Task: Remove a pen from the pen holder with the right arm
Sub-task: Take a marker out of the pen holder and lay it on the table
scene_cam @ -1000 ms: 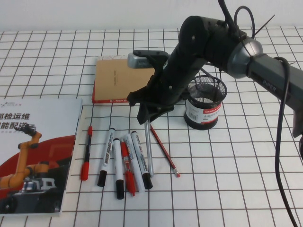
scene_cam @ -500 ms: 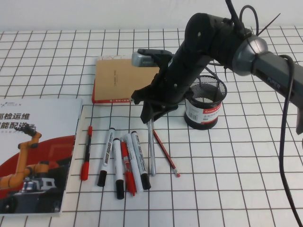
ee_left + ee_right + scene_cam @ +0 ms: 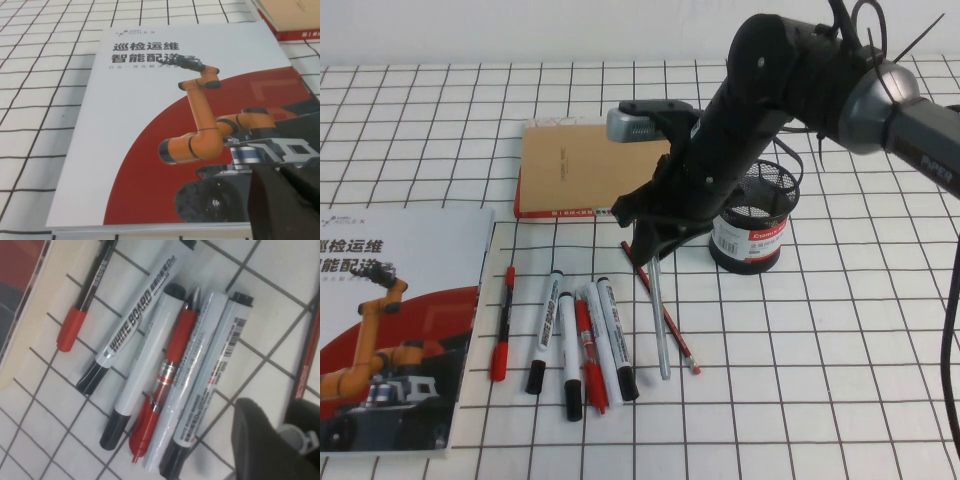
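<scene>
Mesh holder (image 3: pixel 750 236) beside right tool (image 3: pixel 654 258), left (image 3: pixel 281 175) in front of booklet (image 3: pixel 145 130).

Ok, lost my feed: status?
Right claw gripping silver pen, out of holder, low over table. Left claw in front of booklet. Markers, pencil lying close by.

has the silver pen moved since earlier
Yes: silver pen in right pincer shifted right, away from the markers, across the red pencil. Left pincer hovers in front of the booklet.
</scene>
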Available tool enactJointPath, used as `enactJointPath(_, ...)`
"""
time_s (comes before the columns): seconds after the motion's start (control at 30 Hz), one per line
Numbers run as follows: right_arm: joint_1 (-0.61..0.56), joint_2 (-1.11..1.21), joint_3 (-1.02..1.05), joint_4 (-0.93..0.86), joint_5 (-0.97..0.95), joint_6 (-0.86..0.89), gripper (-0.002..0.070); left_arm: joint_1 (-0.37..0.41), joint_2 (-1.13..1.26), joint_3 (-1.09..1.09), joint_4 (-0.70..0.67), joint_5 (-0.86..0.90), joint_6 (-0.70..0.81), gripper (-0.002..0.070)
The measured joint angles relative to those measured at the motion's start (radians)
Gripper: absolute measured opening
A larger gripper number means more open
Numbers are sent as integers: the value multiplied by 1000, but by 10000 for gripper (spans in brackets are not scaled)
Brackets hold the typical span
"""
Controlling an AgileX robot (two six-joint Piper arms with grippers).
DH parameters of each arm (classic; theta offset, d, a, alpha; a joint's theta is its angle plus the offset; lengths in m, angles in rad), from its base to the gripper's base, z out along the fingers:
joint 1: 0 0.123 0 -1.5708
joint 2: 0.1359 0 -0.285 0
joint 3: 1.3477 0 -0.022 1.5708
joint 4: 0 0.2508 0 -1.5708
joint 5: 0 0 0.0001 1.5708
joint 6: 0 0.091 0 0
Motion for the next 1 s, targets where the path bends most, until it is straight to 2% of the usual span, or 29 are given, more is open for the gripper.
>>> enactJointPath(0.43,17,68,0,43,-4,-10,102,0,0,0,0,0,0,-4)
enactJointPath(0.73,19,150,0,60,-161,-10,102,0,0,0,0,0,0,-4)
enactJointPath(0.9,19,162,0,62,-182,-10,102,0,0,0,0,0,0,-4)
enactJointPath(1.0,19,162,0,62,-184,-10,127,0,0,0,0,0,0,-4)
